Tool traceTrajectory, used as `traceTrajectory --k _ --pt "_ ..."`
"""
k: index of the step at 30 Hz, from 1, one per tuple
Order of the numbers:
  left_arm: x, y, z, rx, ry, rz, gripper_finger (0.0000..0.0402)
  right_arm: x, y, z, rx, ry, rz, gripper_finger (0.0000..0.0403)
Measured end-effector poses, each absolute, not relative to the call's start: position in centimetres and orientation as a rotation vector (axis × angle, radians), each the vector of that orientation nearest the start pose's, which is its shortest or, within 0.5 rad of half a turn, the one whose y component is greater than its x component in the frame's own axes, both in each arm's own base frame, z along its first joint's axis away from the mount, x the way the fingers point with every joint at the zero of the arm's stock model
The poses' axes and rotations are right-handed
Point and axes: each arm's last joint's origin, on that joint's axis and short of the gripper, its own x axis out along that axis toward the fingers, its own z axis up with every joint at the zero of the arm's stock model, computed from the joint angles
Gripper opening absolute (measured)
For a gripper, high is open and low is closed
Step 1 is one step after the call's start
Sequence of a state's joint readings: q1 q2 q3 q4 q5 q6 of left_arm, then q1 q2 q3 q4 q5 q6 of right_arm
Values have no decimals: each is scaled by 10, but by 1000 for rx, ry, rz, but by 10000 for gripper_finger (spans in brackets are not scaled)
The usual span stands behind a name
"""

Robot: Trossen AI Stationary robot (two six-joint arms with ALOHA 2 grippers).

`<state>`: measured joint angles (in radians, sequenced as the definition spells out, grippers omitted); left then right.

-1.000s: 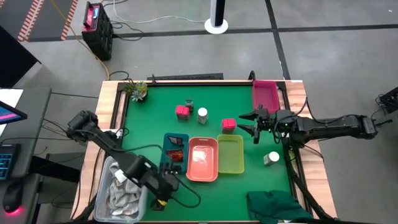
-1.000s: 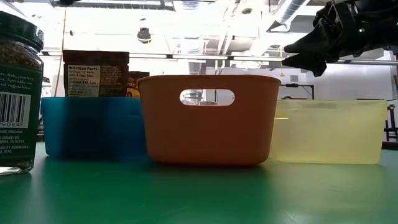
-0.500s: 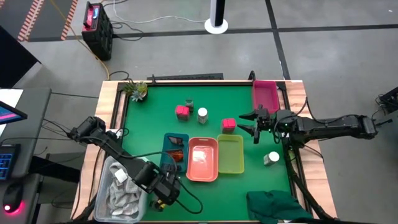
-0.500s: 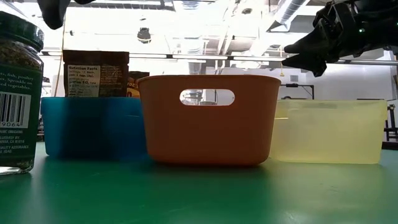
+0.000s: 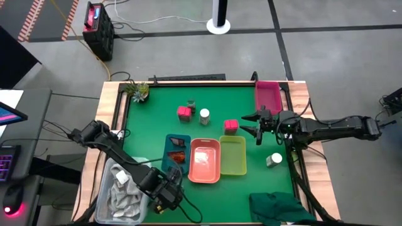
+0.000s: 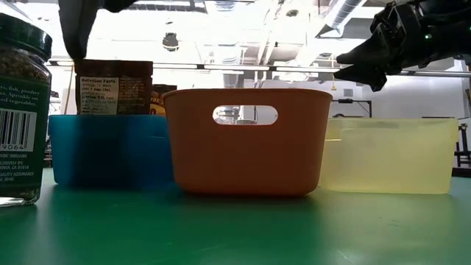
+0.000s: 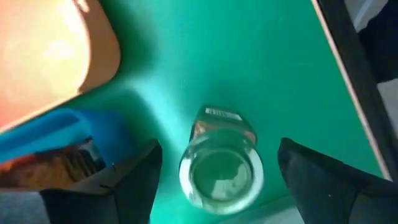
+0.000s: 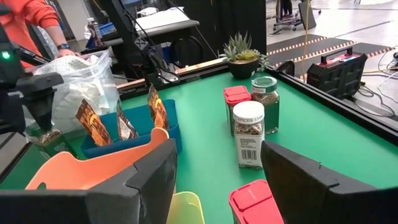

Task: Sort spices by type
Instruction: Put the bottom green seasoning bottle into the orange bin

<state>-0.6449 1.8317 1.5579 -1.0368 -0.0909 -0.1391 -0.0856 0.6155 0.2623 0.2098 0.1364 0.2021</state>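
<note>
From above, the left jaws (image 5: 164, 196) hang at the tabletop's (image 5: 157, 119) 7 o'clock edge, just beside the blue tray (image 5: 176, 154). The right jaws (image 5: 250, 123) wait at 3 o'clock, parted and empty, near a pink box (image 5: 230, 126).

At table height, a green-lidded jar (image 6: 22, 110) stands at 9 o'clock beside the blue tray, packets (image 6: 112, 87) upright inside.

The left wrist camera shows its jaws spread wide around that jar (image 7: 221, 165), not touching.

The right wrist camera shows two more jars (image 8: 250, 134) standing near center.

The green-covered worktop (image 5: 157, 119) is carrying blue (image 5: 168, 143), orange (image 5: 205, 162), yellow-green (image 5: 233, 157) and magenta plastic trays (image 5: 267, 97), two pink cube boxes (image 5: 183, 112), glass spice jars (image 5: 205, 115) and a potted succulent (image 5: 137, 91).
</note>
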Motion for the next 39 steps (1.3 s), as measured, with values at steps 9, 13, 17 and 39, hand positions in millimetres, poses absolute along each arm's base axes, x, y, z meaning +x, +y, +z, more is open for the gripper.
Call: traceTrajectory --k 9,13,17,39 --pt "297 -220 231 491 1360 -409 301 150 -17 213 198 122 -235 260" --pt "298 -218 232 487 1350 -409 254 150 -17 213 197 122 -236 260" --pt "298 -218 232 483 1356 -403 190 150 -17 214 197 122 -235 260" --pt "326 -157 320 103 1178 -271 190 150 -17 214 197 118 -235 260"
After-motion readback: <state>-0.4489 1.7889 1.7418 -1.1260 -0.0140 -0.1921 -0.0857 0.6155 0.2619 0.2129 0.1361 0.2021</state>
